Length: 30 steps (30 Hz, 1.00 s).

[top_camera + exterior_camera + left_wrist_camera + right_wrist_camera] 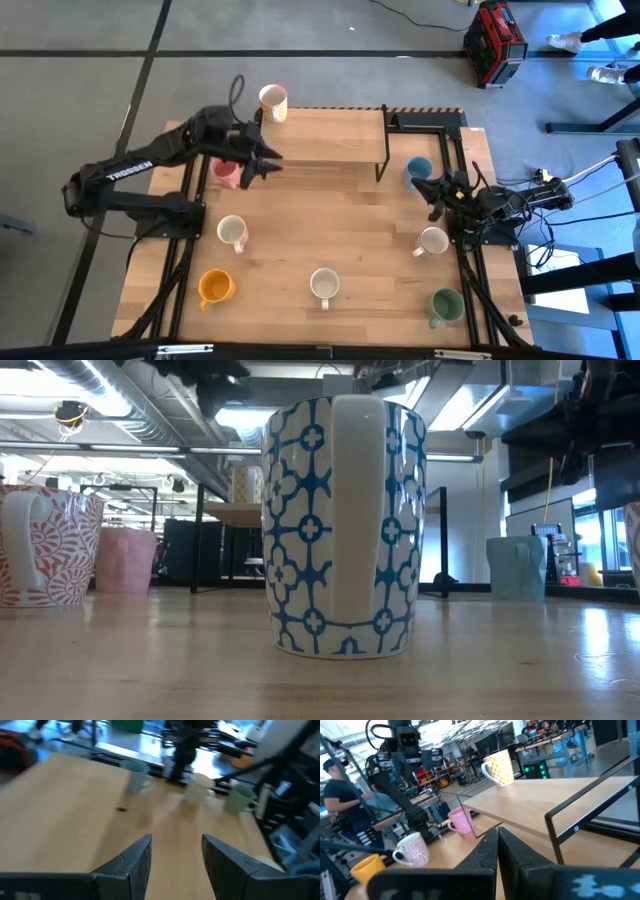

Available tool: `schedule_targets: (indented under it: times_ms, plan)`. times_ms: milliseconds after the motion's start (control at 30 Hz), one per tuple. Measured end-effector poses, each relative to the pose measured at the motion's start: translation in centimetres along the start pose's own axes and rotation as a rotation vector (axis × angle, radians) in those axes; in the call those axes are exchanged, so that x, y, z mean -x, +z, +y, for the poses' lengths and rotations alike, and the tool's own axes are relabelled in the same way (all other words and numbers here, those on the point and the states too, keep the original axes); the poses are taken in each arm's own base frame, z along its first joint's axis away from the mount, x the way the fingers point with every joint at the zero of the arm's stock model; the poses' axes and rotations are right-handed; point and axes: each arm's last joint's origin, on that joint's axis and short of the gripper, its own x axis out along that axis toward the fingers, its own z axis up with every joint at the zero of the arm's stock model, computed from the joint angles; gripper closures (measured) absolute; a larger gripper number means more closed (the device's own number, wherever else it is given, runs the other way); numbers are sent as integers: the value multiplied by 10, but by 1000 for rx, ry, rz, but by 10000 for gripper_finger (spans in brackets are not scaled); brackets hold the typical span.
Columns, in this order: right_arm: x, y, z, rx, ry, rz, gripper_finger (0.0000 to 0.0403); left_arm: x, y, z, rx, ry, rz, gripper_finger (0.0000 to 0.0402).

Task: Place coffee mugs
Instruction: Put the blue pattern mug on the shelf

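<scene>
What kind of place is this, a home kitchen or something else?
Probably a robotics lab or workshop, not a kitchen. The wooden table carries two robot arms, exposed ceiling ducts run overhead, and workbenches with equipment stand behind it.

A wooden table [350, 220] carries a raised shelf [330, 135] with a cream mug [273, 101] on it, while pink [226, 171], blue [418, 170], orange [215, 288], green [445, 304] and three pale mugs [324, 285] stand on the tabletop.
</scene>
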Motion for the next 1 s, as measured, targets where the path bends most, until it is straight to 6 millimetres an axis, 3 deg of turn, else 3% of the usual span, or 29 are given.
schedule_targets:
  times_ms: [300,567,1000]
  plan:
    - [0,-2,2,8,79,43,400,-18,1,-61,12,-43,-73,236]
    - [1,-4,4,7,174,87,400,-24,4,-101,98,-3,-220,236]
    - [1,-6,7,-31,284,147,400,-65,-29,-182,110,-93,-236,236]
